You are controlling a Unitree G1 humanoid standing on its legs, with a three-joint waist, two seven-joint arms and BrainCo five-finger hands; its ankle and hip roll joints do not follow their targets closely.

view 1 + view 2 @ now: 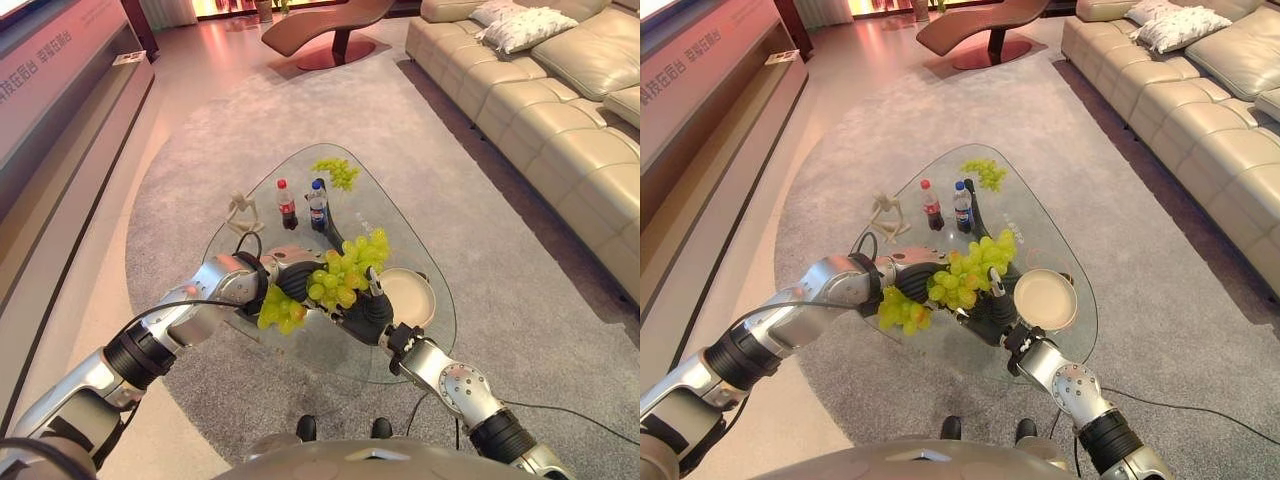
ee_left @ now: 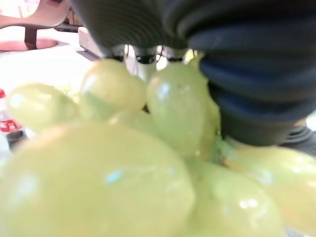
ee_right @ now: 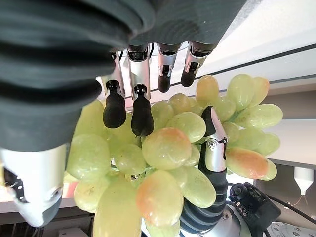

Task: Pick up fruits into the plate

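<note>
Both hands are up over the glass table point(image 1: 395, 360) with grapes in the left one. The right hand point(image 1: 362, 310) has its fingers and thumb spread wide against a big bunch of green grapes point(image 1: 350, 265), lifted clear of the tabletop; in the right wrist view the dark fingertips point(image 3: 142, 114) are up against the bunch. The left hand point(image 1: 292, 280) sits right against the right one, with a smaller grape cluster point(image 1: 280, 310) hanging under it. Its wrist view is all grapes up close, with those fingers closed on them. The cream plate point(image 1: 410, 295) is just beside the right hand, on its outer side. Another grape bunch point(image 1: 338, 172) lies at the far tip of the table, well beyond both hands, with two small bottles point(image 1: 302, 204) between.
</note>
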